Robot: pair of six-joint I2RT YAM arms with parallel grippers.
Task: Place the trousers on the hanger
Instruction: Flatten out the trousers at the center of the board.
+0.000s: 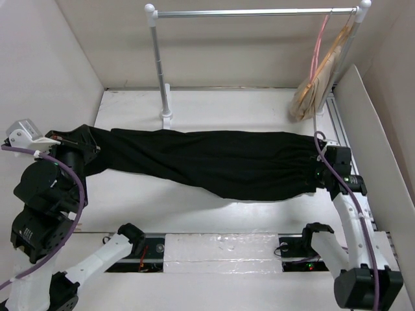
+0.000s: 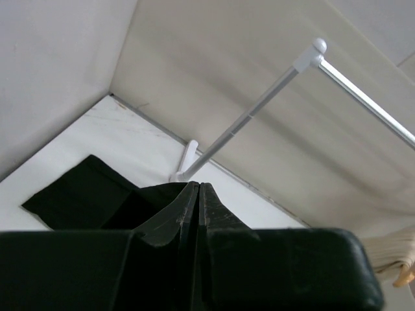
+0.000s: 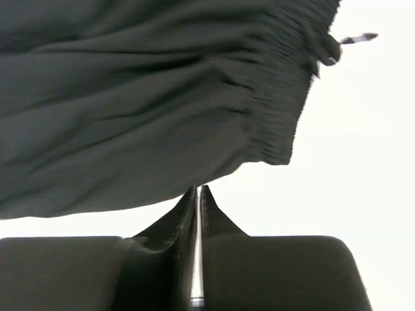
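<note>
White-walled bay, white table [image 1: 259, 110]. Trousers [image 1: 207, 162] stretched across it, left to right. Rail [image 1: 253, 11] at back, hanger [image 1: 317, 48] on its right end. Left gripper [image 2: 198, 188] clamped on leg end. Right gripper [image 3: 198, 189] fingers together at waistband edge, pinch unclear.

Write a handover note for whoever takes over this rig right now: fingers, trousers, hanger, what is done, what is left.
Left gripper: fingers shut, apparently pinching the leg end of the black soft-fabric trousers.
Right gripper: fingers shut at the waistband edge; a hold on the cloth cannot be confirmed.
The trousers lie stretched across the white table between the two arms.
The thin pink plastic hanger hangs on the metal rail, far right, beside a wooden-coloured hanger with a beige cloth on it.
Done: trousers spread out.
Left: fetch the hanger and get the trousers onto it.
</note>
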